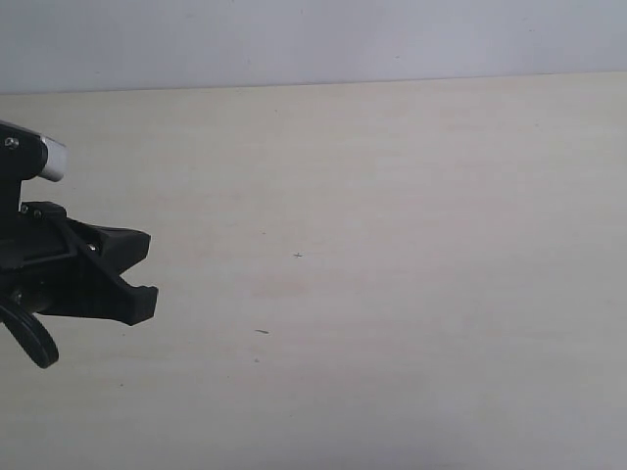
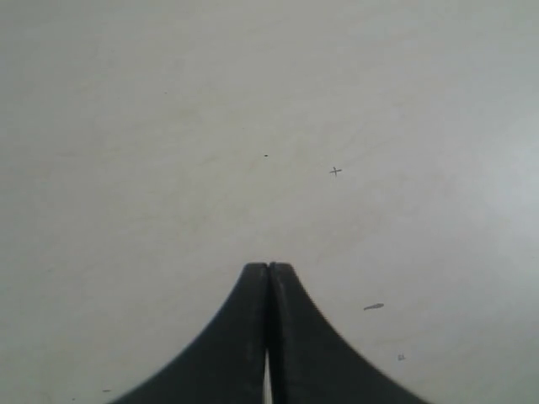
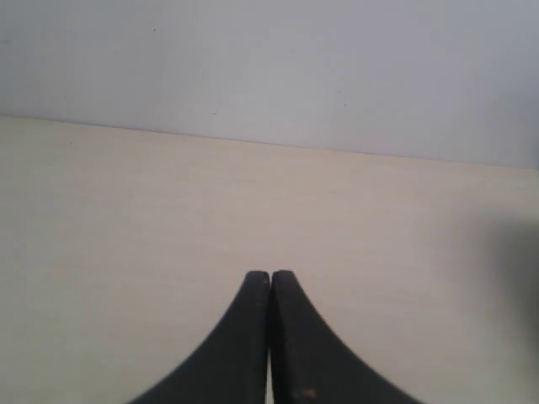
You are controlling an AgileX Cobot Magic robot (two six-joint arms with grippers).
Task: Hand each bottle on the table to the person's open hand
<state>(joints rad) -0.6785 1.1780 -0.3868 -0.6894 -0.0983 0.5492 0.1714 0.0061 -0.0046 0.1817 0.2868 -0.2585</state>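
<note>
Left gripper [image 1: 143, 294] hangs at the scene's left edge, over the near-left part of the table [image 1: 392, 196]; jaws clenched tip to tip, nothing btwn them. Right gripper [image 3: 269, 274] likewise pinched closed on nothing, facing a table edge w/ a pale wall [image 3: 253, 67] beyond. Tabletop is pale beige w/ faint grain, a tiny cross mark [image 1: 298, 256] near centre and a short dark streak [image 1: 262, 331] nearer, right of the left gripper.

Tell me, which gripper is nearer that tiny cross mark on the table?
Left. The left gripper, shut, sits just short of the cross mark; the right gripper faces the table edge, mark out of its view.
</note>
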